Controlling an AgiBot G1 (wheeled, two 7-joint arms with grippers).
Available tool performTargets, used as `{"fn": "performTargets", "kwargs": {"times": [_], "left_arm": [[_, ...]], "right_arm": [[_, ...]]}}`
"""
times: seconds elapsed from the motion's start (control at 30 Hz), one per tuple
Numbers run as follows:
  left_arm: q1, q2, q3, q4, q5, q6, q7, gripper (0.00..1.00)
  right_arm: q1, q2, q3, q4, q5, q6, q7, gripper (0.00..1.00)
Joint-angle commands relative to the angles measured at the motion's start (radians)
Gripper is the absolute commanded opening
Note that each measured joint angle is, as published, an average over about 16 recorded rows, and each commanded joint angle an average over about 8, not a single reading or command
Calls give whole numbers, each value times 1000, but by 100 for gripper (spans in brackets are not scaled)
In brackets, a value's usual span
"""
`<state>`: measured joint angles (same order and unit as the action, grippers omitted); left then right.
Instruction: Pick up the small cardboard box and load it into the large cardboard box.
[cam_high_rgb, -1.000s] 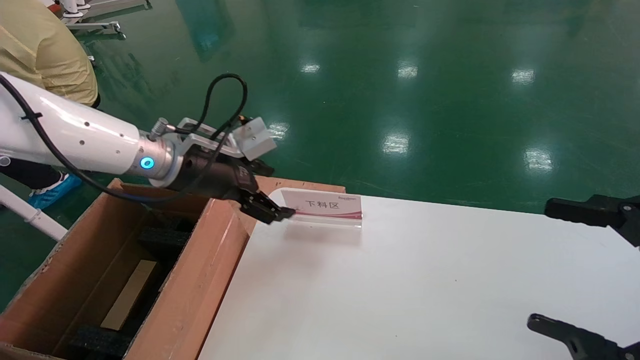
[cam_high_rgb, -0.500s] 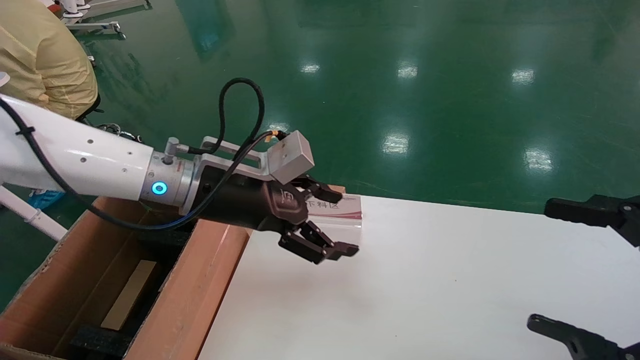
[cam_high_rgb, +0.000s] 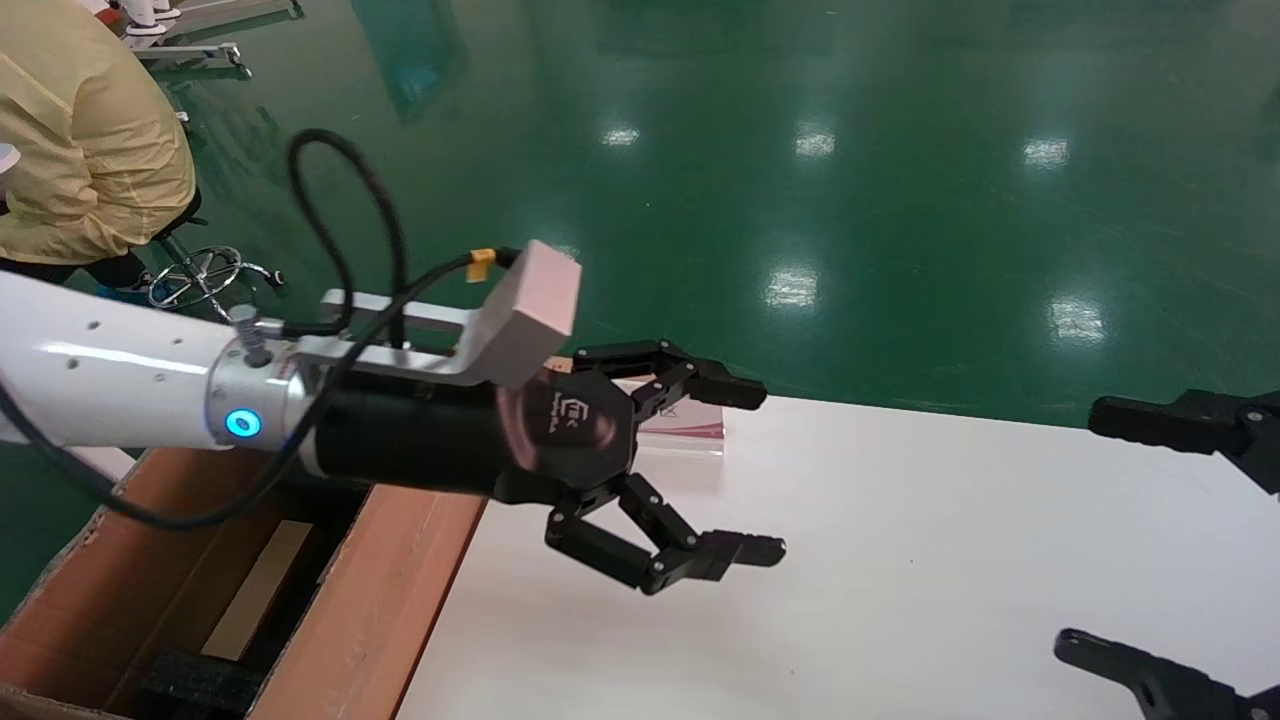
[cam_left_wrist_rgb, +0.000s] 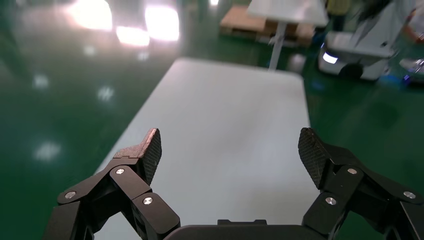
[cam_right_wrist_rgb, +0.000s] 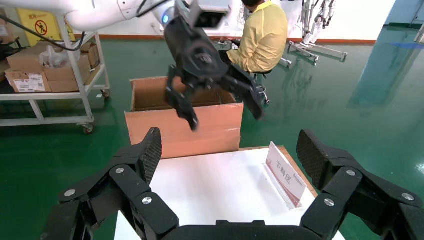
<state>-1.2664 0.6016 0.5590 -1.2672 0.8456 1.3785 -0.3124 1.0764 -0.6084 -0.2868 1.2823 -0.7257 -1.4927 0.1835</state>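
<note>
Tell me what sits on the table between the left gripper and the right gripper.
Nothing: in the head view, bare white table stretches between the open left gripper and the open right gripper.

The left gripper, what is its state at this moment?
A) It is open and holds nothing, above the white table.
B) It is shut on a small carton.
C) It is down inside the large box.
A: the left gripper has its fingers spread wide with nothing between them, over the white table, beside the large cardboard box.

Head view high, angled down over white table (cam_high_rgb: 900, 560), left wrist view low along table lengthwise, right wrist view facing back toward large cardboard box (cam_right_wrist_rgb: 185, 125), table shared
</note>
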Motion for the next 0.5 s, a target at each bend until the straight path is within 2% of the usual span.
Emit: {"fn": "performTargets", "kwargs": {"times": [0.03,0.17,0.3,0.5], "left_arm": [[45,2,-65,-4,-27,27,29,100],[131,7,-191,-12,-79,80,85,100],[183,9,-266,-16,-110,112,119,100],[191,10,-279,-16,-115,117,125,100]], "right_arm": [[0,0,1,0,0,0,0,100],[-1,-1,2,1,-1,-1,1,50],[-1,-1,3,1,-2,-1,2,0],[-1,-2,5,1,-4,-2,3,0]]}}
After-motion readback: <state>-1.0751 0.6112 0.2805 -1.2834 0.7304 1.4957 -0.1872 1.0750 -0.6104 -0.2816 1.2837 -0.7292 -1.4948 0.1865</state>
